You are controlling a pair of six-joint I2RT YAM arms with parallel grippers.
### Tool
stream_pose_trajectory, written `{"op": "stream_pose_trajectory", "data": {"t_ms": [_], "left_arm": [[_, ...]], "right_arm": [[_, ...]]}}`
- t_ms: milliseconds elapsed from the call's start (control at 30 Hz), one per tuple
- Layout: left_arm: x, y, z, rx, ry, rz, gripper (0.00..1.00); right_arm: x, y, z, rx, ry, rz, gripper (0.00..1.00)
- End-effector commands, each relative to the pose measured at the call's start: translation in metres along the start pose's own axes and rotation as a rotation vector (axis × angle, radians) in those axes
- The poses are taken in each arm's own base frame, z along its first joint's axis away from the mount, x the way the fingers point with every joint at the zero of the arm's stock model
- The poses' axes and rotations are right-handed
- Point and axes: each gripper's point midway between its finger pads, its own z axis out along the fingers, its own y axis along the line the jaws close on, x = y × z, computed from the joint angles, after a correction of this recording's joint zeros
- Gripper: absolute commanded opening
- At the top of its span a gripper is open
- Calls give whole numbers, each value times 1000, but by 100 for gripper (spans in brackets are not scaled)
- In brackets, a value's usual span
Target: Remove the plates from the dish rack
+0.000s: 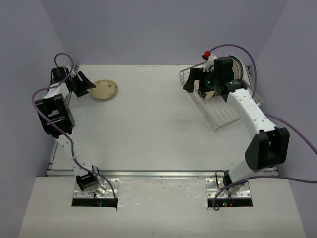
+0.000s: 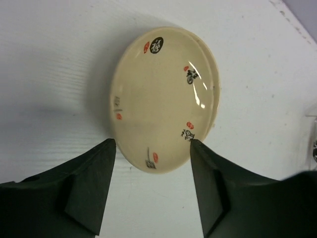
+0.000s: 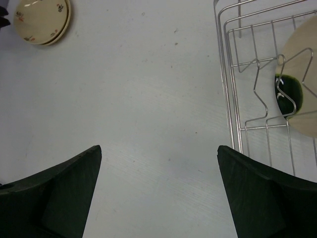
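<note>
**Fig. 1.** 2 cream plates (image 2: 163,99) lie stacked flat on the table (image 1: 148,134), well to the left of the dish rack (image 1: 218,116). The left gripper (image 2: 152,143) stands with jaws apart astride their near rim, gripping nothing. The right gripper (image 3: 158,148), jaws wide apart and empty, hovers over the rack, where a green-marked plate (image 3: 302,74) stands on edge. Glazed ceramic is likely stiff, slick and chippable, so it is best pinched at the upper rim. The wire dividers (image 3: 254,88) crowd that approach.
</note>
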Motion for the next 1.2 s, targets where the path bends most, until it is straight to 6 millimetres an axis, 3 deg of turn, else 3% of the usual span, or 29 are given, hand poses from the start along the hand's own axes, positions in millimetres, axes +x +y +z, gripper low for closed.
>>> {"op": "stream_pose_trajectory", "data": {"t_ms": [0, 67, 167, 233, 400, 567, 800, 1167], "left_arm": [[-59, -47, -60, -126, -206, 331, 63], [-56, -52, -70, -173, -223, 393, 65], [-55, -76, -88, -208, -273, 501, 66], [-41, -84, -92, -211, -270, 549, 66], [-14, -135, -121, -164, -335, 683, 65], [11, -164, -136, -118, -352, 757, 65], [32, -178, -143, -44, -320, 760, 66], [36, -181, -144, -29, -308, 748, 66]], "right_arm": [[-25, -30, 1, 144, -59, -59, 99], [-27, -39, 3, 173, -59, -67, 98], [-32, -51, 5, 220, -64, -93, 97], [-32, -61, 11, 248, -53, -110, 95], [-43, -97, 21, 340, -43, -166, 67], [-52, -137, 31, 420, -25, -197, 52], [-54, -170, 50, 442, -7, -216, 48], [-38, -190, 73, 457, 36, -276, 42]]}}
